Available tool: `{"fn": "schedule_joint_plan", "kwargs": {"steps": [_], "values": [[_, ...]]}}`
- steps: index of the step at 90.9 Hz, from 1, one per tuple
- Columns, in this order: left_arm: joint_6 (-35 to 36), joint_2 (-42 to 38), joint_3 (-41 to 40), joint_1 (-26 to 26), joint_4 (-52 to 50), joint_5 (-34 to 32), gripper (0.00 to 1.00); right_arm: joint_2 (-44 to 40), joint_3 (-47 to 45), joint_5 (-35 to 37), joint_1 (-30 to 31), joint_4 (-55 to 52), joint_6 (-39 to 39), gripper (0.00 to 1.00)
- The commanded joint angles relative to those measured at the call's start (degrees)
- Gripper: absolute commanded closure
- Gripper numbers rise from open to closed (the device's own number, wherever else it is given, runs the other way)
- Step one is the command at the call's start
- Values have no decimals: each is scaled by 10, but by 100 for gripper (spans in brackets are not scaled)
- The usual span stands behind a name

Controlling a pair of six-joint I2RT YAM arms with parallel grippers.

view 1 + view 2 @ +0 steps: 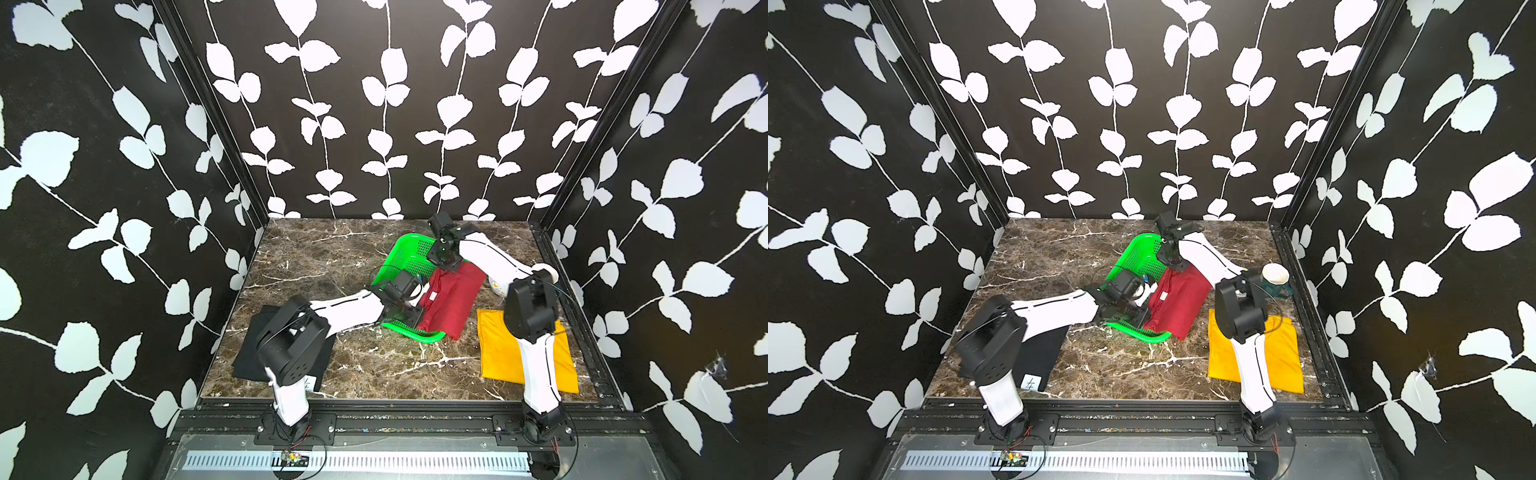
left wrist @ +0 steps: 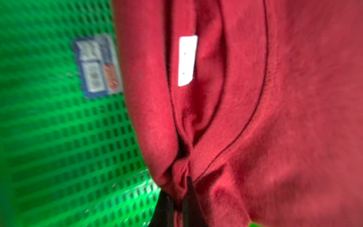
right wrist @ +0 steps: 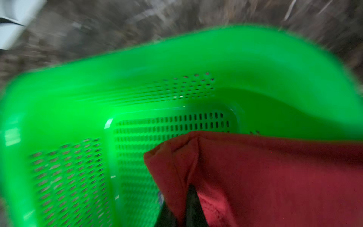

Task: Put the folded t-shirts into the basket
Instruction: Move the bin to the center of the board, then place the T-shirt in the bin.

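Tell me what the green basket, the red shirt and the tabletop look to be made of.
The basket: moulded plastic, glossy; bright highlights and punched holes.
The red shirt: soft matte knit, probably cotton; creases, stitched collar seam.
The tabletop: brown marble look with white veins, slight sheen; real stone or printed laminate, cannot tell.

A bright green basket point(image 1: 405, 245), its walls and floor pierced with a regular grid of small holes, carries a blue, white and orange sticker point(image 2: 98, 66) inside. Over the basket's edge lies a deep red t-shirt point(image 1: 451, 299) with a white neck tag point(image 2: 187, 61). Right of the basket is a plain yellow-orange t-shirt point(image 1: 496, 353); left of it, a black t-shirt point(image 1: 1040, 353) with a small white tag point(image 1: 1030, 382). The table point(image 1: 332, 257) is brown marble with white veins. The walls point(image 1: 374, 104) are black with white leafy vines. The left arm point(image 1: 349, 311) and right arm point(image 1: 490, 257) are white with black joints.
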Motion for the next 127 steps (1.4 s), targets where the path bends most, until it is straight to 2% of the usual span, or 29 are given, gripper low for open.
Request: {"fn": "schedule_joint_plan", "kwargs": {"steps": [1, 20, 31, 47, 70, 80, 102, 117, 127], "values": [[3, -87, 16, 0, -35, 14, 100, -82, -15, 43, 0, -1, -25, 100], [3, -177, 21, -17, -38, 29, 100, -149, -31, 44, 5, -16, -46, 100], [23, -196, 47, -35, -70, 32, 100, -180, -40, 42, 6, -11, -54, 100], [28, -228, 46, -36, -75, 24, 100, -186, 5, 41, 10, -46, -68, 100], [46, -261, 69, -36, -106, 18, 100, -210, 36, 42, 24, -40, -70, 100], [68, -277, 67, -26, -126, -4, 100, -190, 57, 31, 36, -37, -64, 100], [71, -288, 22, 43, -143, -26, 100, -107, 135, 37, 58, -39, -53, 100], [110, -268, 4, 59, -165, -122, 100, -29, 187, 32, 60, -48, -34, 100], [128, -231, -11, 87, -164, -152, 100, 21, 210, 34, 60, -53, -20, 100]]}}
